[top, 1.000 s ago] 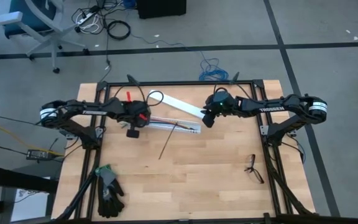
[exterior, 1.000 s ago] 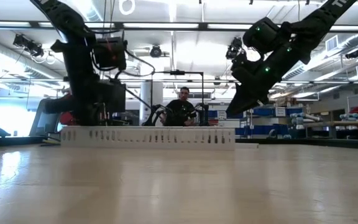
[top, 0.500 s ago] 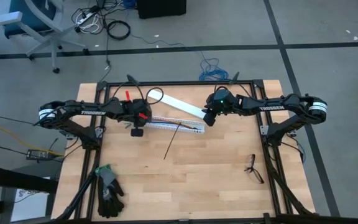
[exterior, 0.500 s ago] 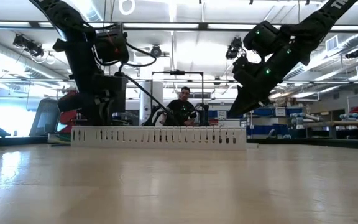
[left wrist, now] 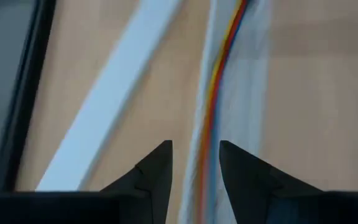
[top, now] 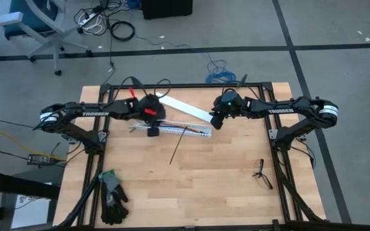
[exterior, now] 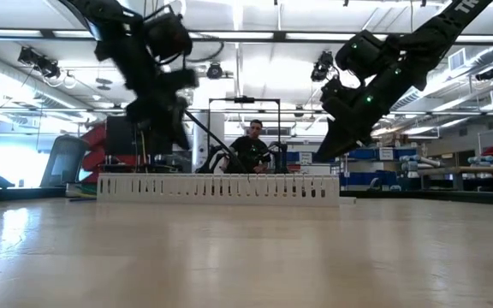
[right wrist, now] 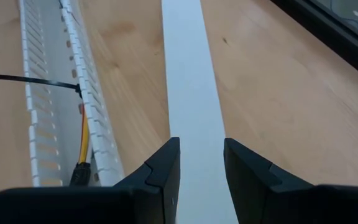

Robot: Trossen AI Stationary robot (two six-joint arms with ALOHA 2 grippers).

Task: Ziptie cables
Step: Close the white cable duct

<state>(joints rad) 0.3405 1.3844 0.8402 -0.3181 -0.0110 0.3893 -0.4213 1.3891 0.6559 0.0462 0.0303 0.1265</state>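
Left pincer (left wrist: 194, 163) parted, empty, directly above cables (left wrist: 218, 93).

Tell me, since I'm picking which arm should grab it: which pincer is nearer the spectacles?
Right. The right pincer hangs at the table's far middle, the spectacles near its own side's edge; the left pincer is farther across.

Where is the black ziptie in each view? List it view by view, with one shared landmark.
High view: the ziptie lies slanted on the table, one end at the white slotted strip.
Low view: not visible.
Left wrist view: not in it.
Right wrist view: thin black line reaching the slotted strip.
Landmark: the white slotted strip.
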